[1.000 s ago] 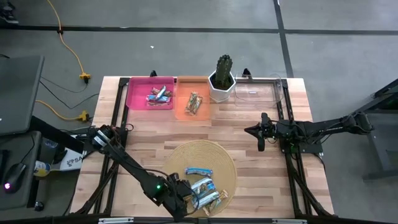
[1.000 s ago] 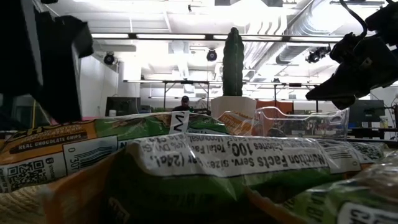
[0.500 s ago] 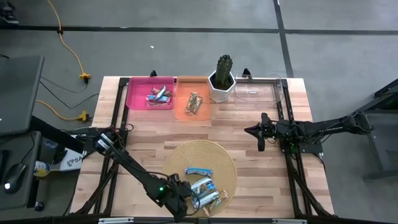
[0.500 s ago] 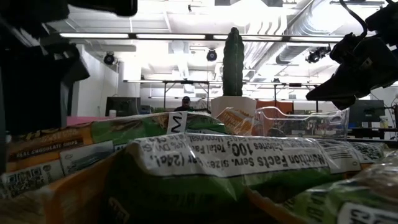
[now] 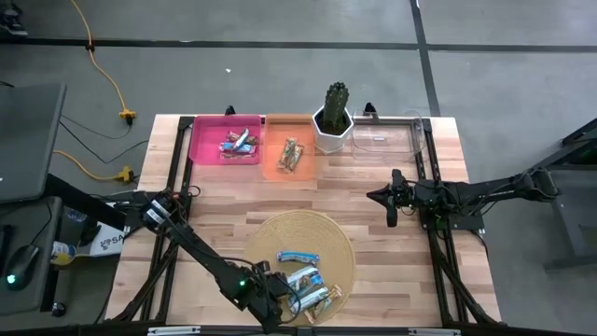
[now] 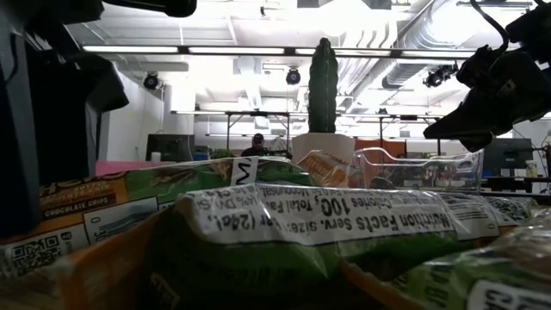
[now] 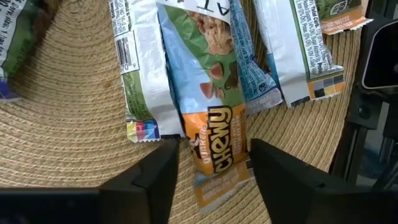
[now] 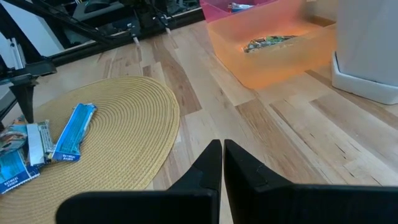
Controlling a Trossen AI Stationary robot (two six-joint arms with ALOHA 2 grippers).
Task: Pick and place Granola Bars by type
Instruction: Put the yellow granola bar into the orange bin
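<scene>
Down at the near edge of the round woven mat (image 5: 303, 252), your left gripper (image 7: 211, 165) is low over a small heap of granola bars (image 5: 308, 285). Its two dark fingers (image 7: 158, 171) stand apart, one on each side of the end of a bar with an orange "chewy" label (image 7: 214, 134). You can see a gap between the fingers and the wrapper, so nothing is held yet. Right beside that bar lie a white-wrapped bar (image 7: 140, 81) and a few more, all touching or partly on top of each other on the mat.

One blue bar (image 5: 298, 257) lies by itself on the mat, a little farther in from the heap.

At the far side of the table (image 5: 373, 224) you have a pink bin (image 5: 205, 140) with blue-and-red bars in it, and an orange bin (image 5: 275, 163) just beside it with brown bars in it. Next comes the green cactus in its white pot (image 5: 333, 117), then a clear bin (image 5: 396, 135).

Your right gripper (image 8: 222, 163) waits over bare wood on the right side of the table, well away from the mat. Its fingers are pressed together with nothing between them.
</scene>
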